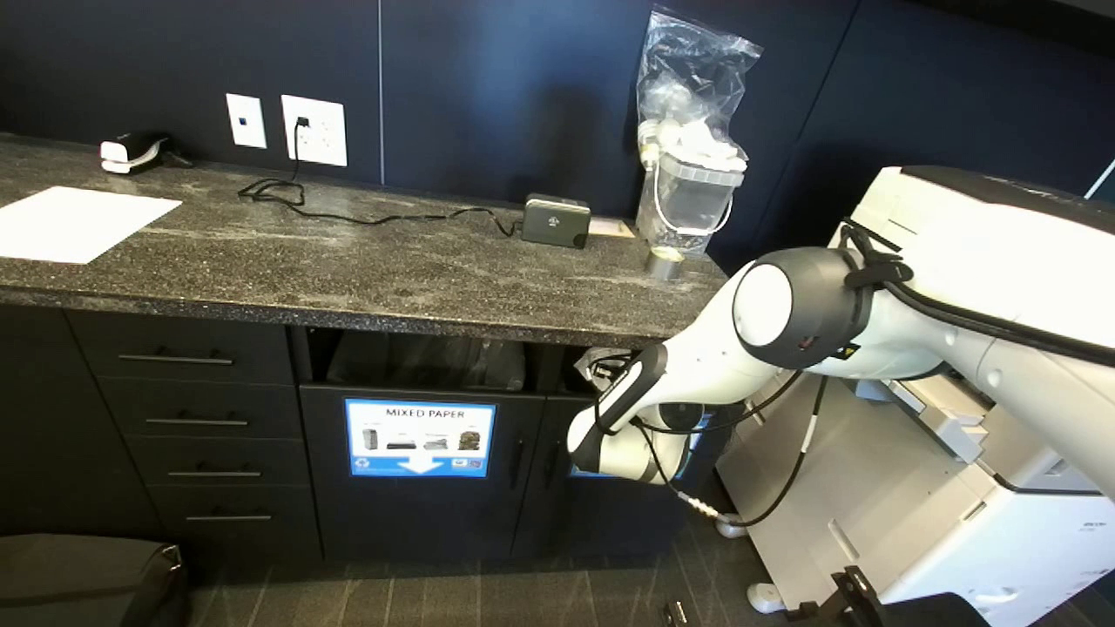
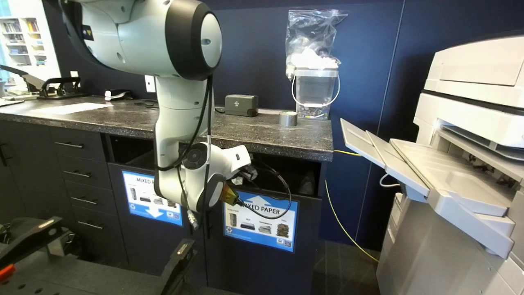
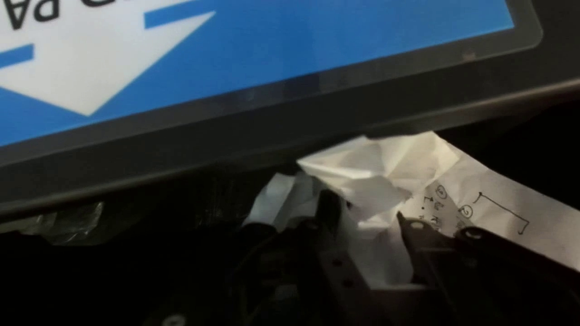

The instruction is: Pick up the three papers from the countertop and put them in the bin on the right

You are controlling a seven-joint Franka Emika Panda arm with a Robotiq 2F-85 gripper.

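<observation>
Deep in the wrist view, my gripper (image 3: pixel 364 206) is partly open, its two dark fingers standing apart. A crumpled white paper (image 3: pixel 398 158) with handwriting lies between and beyond them; contact with either finger is too dark to judge. Left of the left finger is a paler folded piece (image 3: pixel 283 197); I cannot tell whether it is a separate paper. Another paper is in view on the countertop. The arm (image 2: pixel 176 176) reaches below the countertop (image 2: pixel 262 135) toward the right-hand bin (image 2: pixel 307 198), whose blue-and-white label (image 3: pixel 294 59) appears upside down close to the gripper.
On the countertop are a flat white sheet (image 1: pixel 83 222), a dark box (image 1: pixel 556 220), a tape roll (image 2: pixel 287 119) and a clear bucket (image 2: pixel 315 92). A printer tray (image 2: pixel 385 164) juts out at the right. Clear plastic (image 3: pixel 77 222) shows beyond the bin's edge.
</observation>
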